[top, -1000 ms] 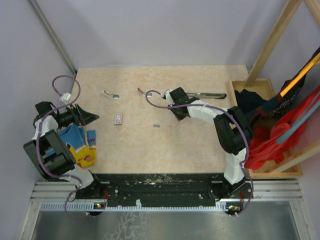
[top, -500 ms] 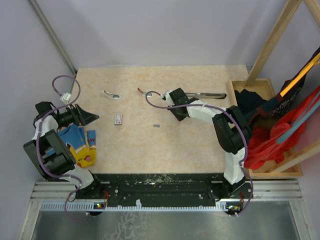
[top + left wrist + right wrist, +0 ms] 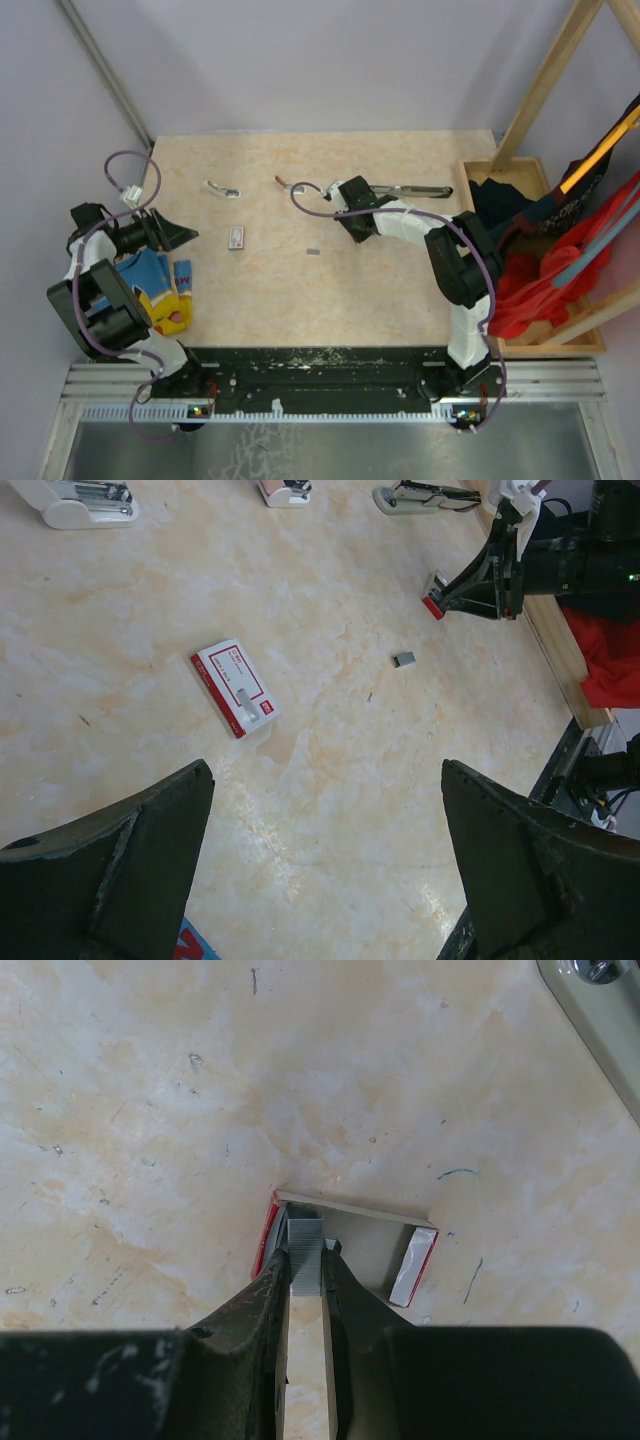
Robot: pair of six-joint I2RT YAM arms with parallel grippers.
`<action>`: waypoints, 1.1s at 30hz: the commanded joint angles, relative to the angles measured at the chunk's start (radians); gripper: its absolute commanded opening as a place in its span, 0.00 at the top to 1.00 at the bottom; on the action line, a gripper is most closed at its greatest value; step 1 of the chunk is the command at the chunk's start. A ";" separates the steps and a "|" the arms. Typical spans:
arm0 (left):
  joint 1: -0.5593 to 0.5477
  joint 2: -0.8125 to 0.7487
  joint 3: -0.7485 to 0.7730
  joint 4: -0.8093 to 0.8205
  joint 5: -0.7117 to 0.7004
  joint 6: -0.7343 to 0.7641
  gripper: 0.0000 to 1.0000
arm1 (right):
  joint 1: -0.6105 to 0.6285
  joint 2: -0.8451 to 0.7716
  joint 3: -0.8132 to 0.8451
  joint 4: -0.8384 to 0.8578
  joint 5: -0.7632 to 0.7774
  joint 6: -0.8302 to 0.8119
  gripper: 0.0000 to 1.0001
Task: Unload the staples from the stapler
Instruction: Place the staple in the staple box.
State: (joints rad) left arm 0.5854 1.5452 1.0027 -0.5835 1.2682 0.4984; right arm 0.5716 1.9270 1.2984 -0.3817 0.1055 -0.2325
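The stapler [image 3: 415,189] lies at the back right of the table, long, dark and grey; one end shows in the right wrist view [image 3: 600,1005] and in the left wrist view [image 3: 430,495]. My right gripper [image 3: 358,222] [image 3: 307,1250] points down and is shut on a grey strip of staples [image 3: 305,1232], over a small open red-edged cardboard box [image 3: 375,1245]. Another short staple strip [image 3: 313,252] [image 3: 405,659] lies loose mid-table. My left gripper [image 3: 180,235] [image 3: 325,780] is open and empty at the table's left edge, well above bare surface.
A red-and-white small box [image 3: 236,237] [image 3: 235,687] lies left of centre. A white stapler-like item [image 3: 222,188] [image 3: 80,502] and a small reddish piece [image 3: 283,182] lie at the back. A colourful cloth [image 3: 160,285] is at the left, and a wooden crate of fabrics [image 3: 540,250] at the right.
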 commanded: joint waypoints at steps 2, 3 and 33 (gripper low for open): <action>0.008 0.010 0.013 -0.006 0.020 0.021 0.00 | -0.007 -0.017 0.048 0.029 -0.017 0.013 0.89; 0.008 0.009 0.014 -0.006 0.020 0.022 0.00 | -0.007 -0.018 0.048 0.029 -0.018 0.014 0.89; 0.008 0.009 0.013 -0.005 0.019 0.020 0.00 | -0.007 -0.027 0.061 0.005 -0.021 0.009 0.80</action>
State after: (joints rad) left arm 0.5854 1.5490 1.0027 -0.5835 1.2682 0.4984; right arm 0.5716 1.9270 1.3121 -0.3901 0.0845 -0.2317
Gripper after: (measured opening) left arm 0.998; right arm 0.201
